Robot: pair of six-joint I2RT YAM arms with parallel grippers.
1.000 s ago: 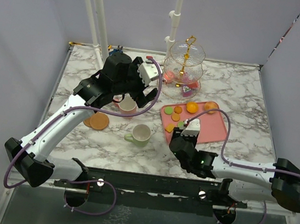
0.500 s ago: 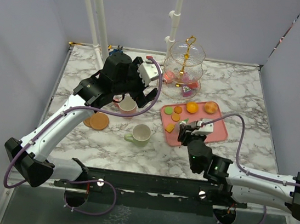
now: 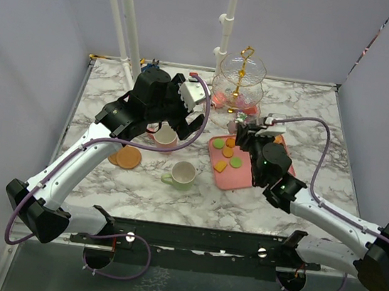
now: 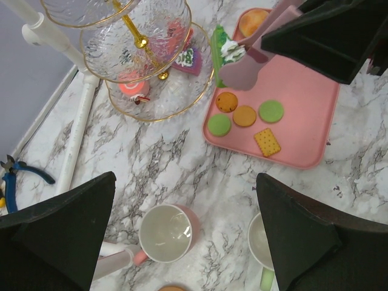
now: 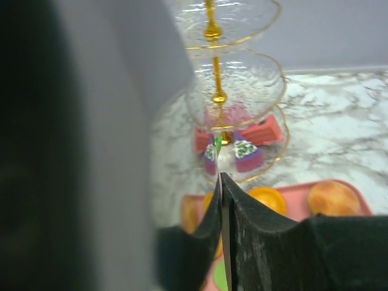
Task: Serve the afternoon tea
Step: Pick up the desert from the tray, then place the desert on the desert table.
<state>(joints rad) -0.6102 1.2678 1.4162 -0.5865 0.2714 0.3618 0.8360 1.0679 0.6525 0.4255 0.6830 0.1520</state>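
The glass three-tier stand [image 3: 238, 87] with a gold stem stands at the back; small cakes [image 5: 248, 154] lie on its bottom tier. My right gripper [image 3: 244, 130] is shut on a small pink cake with a green and white top [image 4: 229, 56], held above the tray's far left corner, just short of the stand [image 5: 236, 85]. My left gripper [image 3: 166, 124] is open, hovering over the pink mug [image 4: 163, 233]. The pale-green mug [image 3: 182, 175] stands nearer me. Two brown coasters [image 3: 127, 157] lie left of the mugs.
The flat pink tray [image 3: 238, 181] holds green and orange macarons [image 4: 245, 115], a yellow cracker [image 4: 267, 141] and an orange bun [image 5: 333, 197]. White poles [image 3: 125, 21] rise at the back left. Blue pliers [image 4: 18, 173] lie by the back edge.
My right arm swung from the tray's near edge across it toward the stand, carrying the small cake. The left arm and the mugs have not moved.
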